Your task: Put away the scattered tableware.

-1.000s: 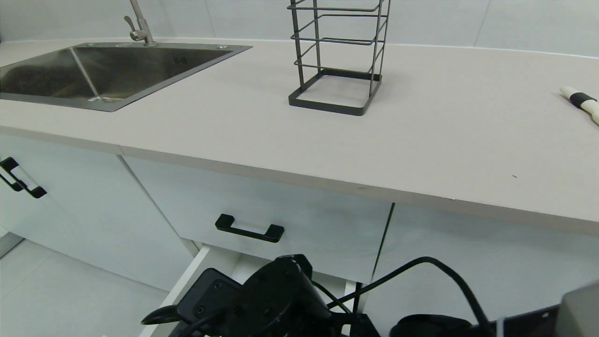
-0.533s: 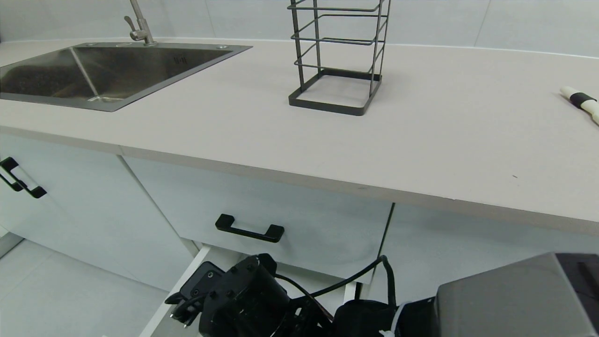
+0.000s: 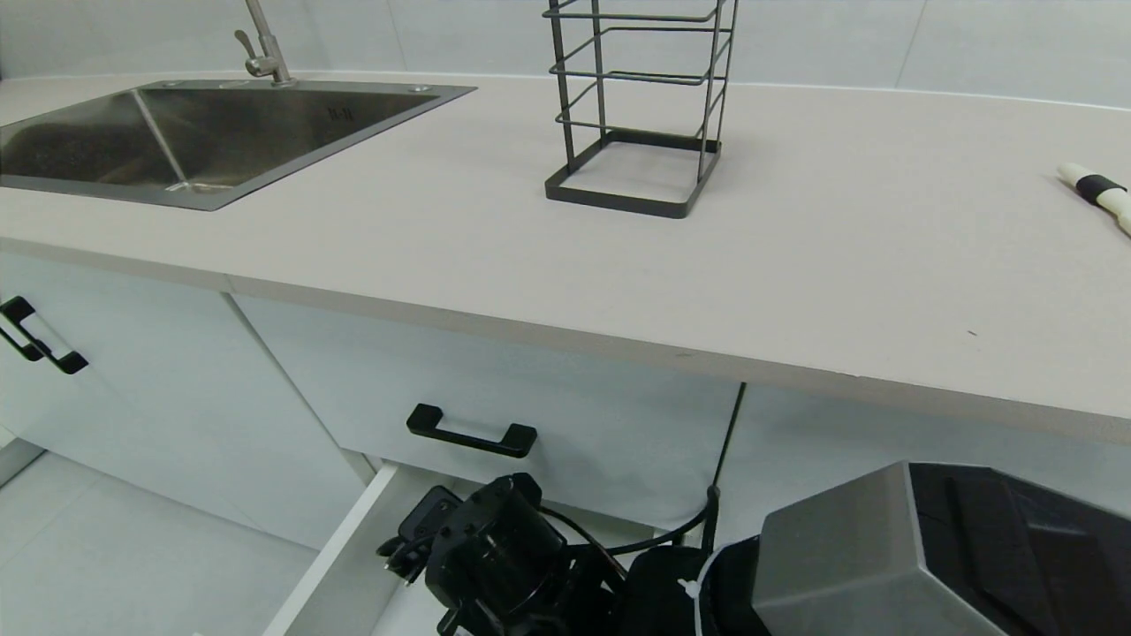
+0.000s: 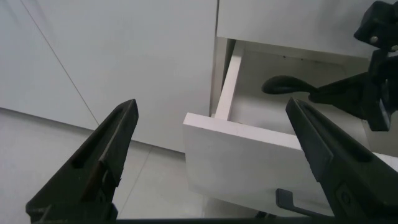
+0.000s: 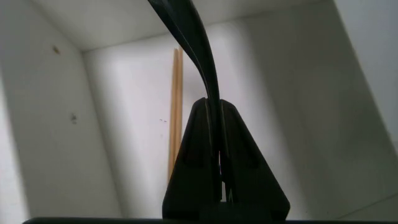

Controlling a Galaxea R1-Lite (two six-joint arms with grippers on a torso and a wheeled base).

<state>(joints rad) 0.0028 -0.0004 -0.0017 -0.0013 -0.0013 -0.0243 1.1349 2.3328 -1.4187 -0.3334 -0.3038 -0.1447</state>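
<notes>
- The open white drawer sat at the lower centre of the head view.
- The right gripper, over the drawer, was clamped on a black spoon.
- The left gripper stood wide apart near the drawer front.
- Wooden chopsticks lay inside the drawer.

Black tapered right gripper, black cable, grey angular casing, perhaps white tie

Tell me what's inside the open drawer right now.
A pair of wooden chopsticks lies on the floor of the drawer, and the right gripper holds a black spoon over it. The gripper covers part of the floor, so anything there is hidden.
</notes>
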